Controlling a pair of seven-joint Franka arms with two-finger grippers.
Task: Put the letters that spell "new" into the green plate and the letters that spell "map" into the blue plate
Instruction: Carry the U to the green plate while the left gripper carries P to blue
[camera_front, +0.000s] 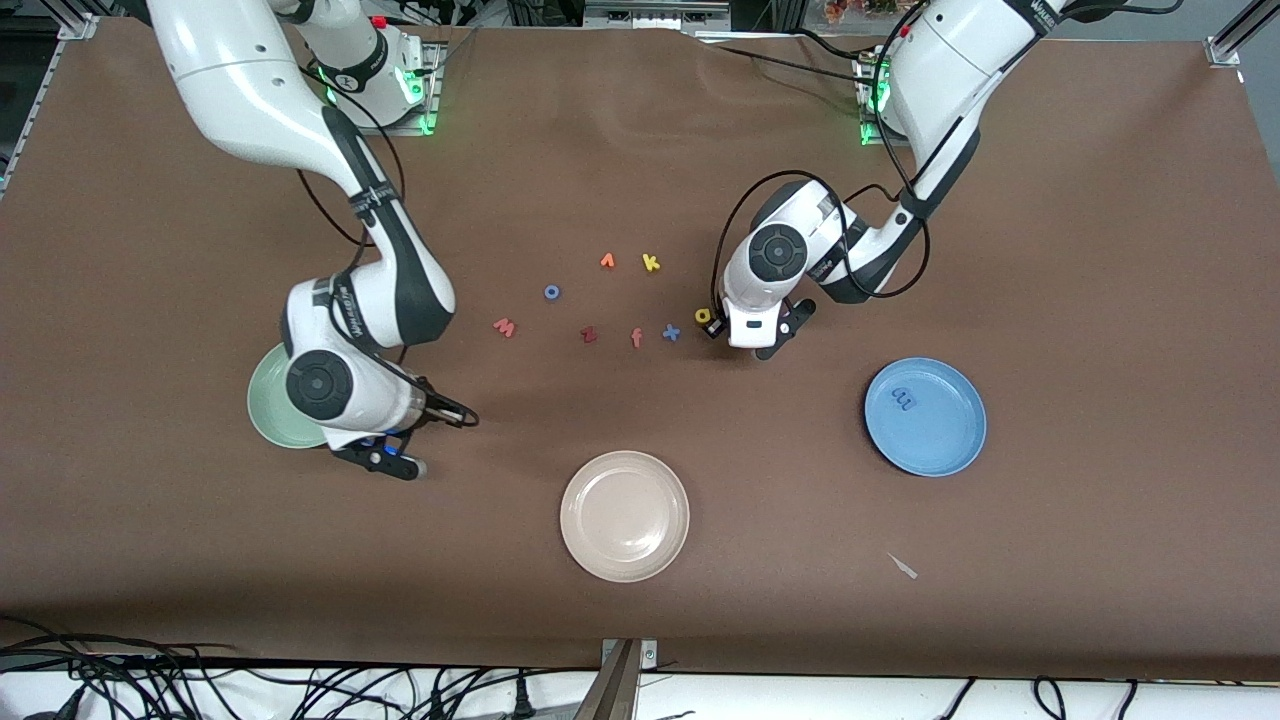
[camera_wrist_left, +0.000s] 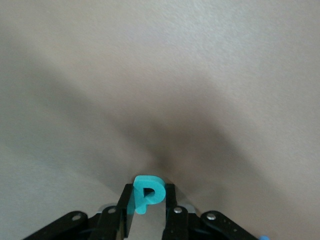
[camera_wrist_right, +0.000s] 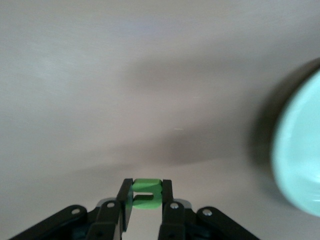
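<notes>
Between the fingers of each gripper, a letter is sitting clamped: teal p (camera_wrist_left: 147, 193) in the left gripper (camera_wrist_left: 148, 210), green n (camera_wrist_right: 146, 194) in the right gripper (camera_wrist_right: 145, 207) beside the green plate (camera_wrist_right: 300, 165); each is needing a low release over its plate's centre, the blue plate (camera_front: 925, 417) lying well apart on the tabletop (camera_front: 1100, 250)

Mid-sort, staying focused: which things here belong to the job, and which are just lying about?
Job: green n in right gripper, teal p in left gripper, pink w, orange e, yellow a, blue m, green plate, blue plate.
Lying about: beige plate, k, z, f, x, blue o.
</notes>
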